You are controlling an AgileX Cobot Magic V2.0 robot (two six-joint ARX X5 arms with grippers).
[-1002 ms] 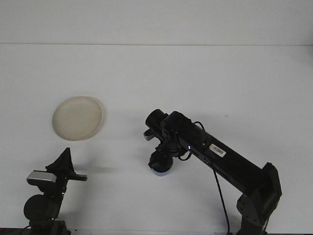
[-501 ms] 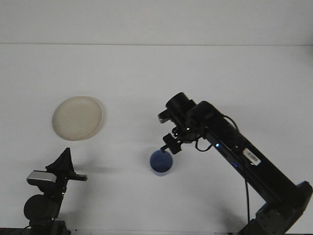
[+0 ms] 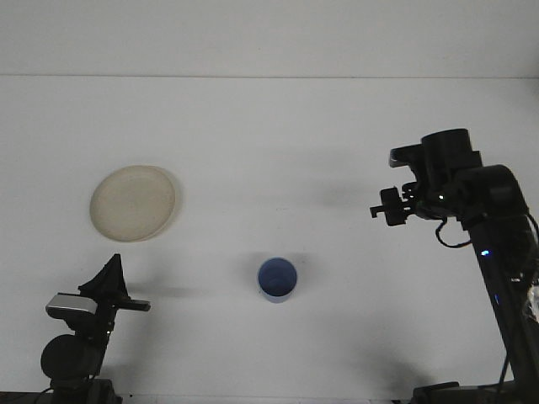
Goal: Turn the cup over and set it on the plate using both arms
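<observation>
Cup stands mouth-up on desk, apart from plate; right tool empty, both tools' jaw states unclear.

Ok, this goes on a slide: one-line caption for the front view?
Blue cup upright on the table, plate empty, right claw raised clear.

Robotics lab test bench. Evidence: bare white table against a plain white wall, two black robot arms, left and right, exposed cabling, lit status LEDs on right arm.
</observation>
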